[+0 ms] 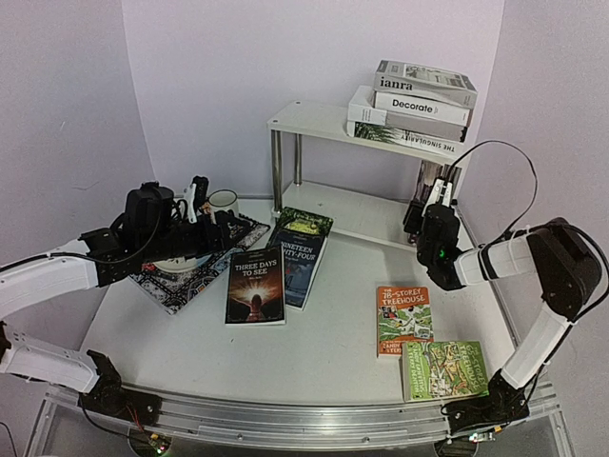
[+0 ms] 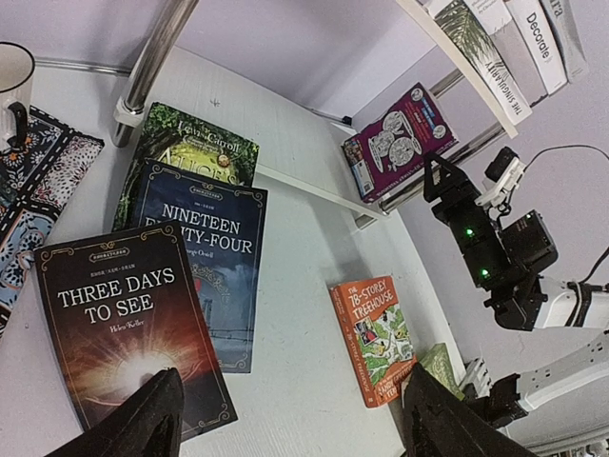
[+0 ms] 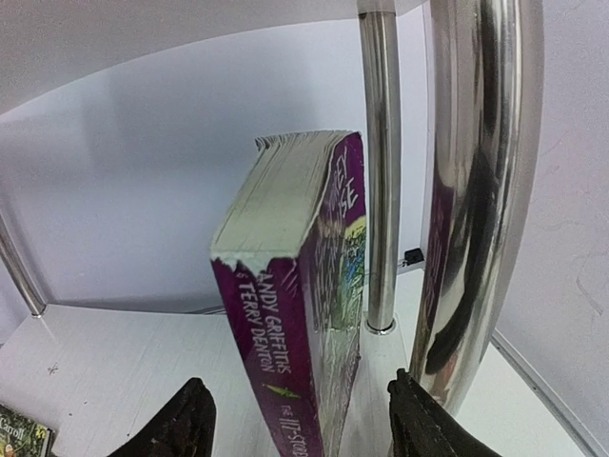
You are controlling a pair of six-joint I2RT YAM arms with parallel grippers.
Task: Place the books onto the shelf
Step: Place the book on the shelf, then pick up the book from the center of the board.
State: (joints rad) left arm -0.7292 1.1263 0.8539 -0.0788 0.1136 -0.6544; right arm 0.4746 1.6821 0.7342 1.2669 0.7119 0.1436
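Note:
The purple paperback (image 3: 295, 314) stands upright on the shelf's lower board (image 1: 352, 214), beside the chrome legs (image 3: 381, 190). My right gripper (image 3: 297, 386) is open around it, with a gap at each finger. White hardbacks (image 1: 419, 105) are stacked on the top board (image 1: 314, 119). On the table lie "Three Days to See" (image 1: 256, 286), "Nineteen Eighty-Four" (image 1: 300, 267) over a green book (image 1: 304, 224), the orange "78-Storey Treehouse" (image 1: 403, 319) and a green paperback (image 1: 442, 369). My left gripper (image 1: 195, 205) hovers open and empty over the left side.
A patterned mat (image 1: 190, 276) with a white mug (image 1: 222, 200) lies at the left under my left arm. The shelf's left legs (image 1: 277, 167) stand behind the flat books. A black cable (image 1: 519, 162) loops above my right arm near the wall.

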